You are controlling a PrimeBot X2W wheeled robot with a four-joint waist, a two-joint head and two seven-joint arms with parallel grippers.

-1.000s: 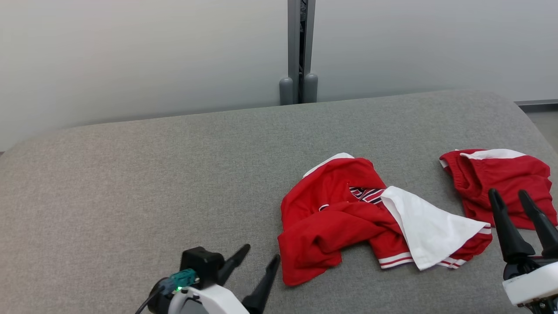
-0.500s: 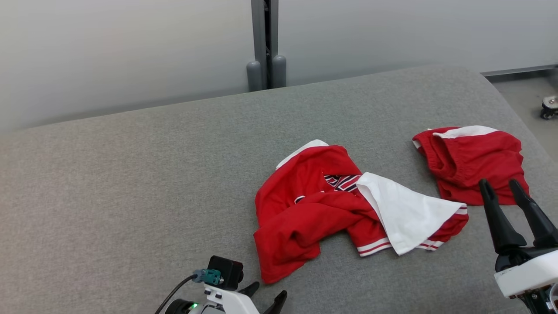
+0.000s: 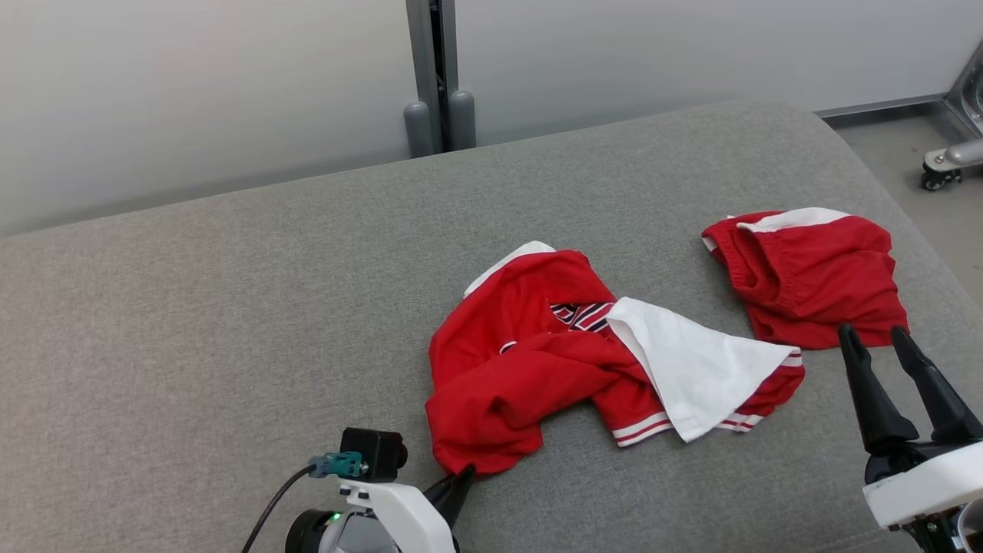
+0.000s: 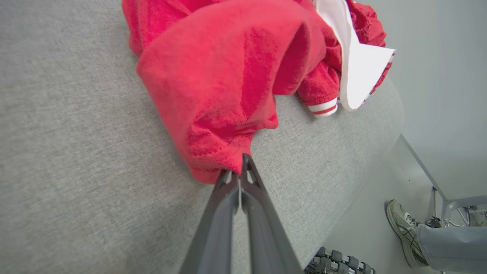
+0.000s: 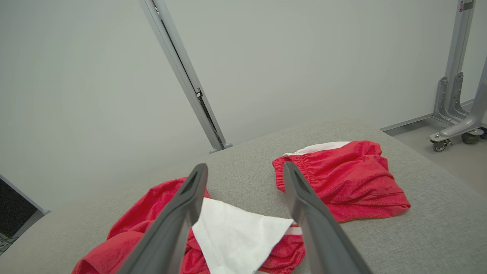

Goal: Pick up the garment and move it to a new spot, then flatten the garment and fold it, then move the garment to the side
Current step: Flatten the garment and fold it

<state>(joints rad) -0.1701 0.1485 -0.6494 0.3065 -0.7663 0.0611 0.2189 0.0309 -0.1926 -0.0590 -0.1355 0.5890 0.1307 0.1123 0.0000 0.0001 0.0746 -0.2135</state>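
A crumpled red jersey (image 3: pixel 530 361) with a white panel (image 3: pixel 691 365) and striped trim lies mid-surface on the grey padded table (image 3: pixel 230 307). My left gripper (image 3: pixel 463 478) is at the jersey's near lower corner. In the left wrist view, that gripper (image 4: pixel 239 171) has its fingers pressed together, pinching the red hem of the jersey (image 4: pixel 228 87). My right gripper (image 3: pixel 872 334) stands open at the lower right, above the table and just in front of a second red garment (image 3: pixel 814 276). It holds nothing; in the right wrist view its fingers (image 5: pixel 190 198) stand wide apart.
The second red garment (image 5: pixel 342 175), with an elastic waist and a white band, lies at the right near the table's rounded edge. A grey post (image 3: pixel 430 77) stands against the wall behind. A wheeled metal frame (image 3: pixel 948 161) is on the floor at right. A person's shoe (image 4: pixel 403 228) shows beside the table.
The head camera has swung, shifting the whole picture left. My left gripper went from open beside the jersey to shut on its near corner. The right gripper stays open.
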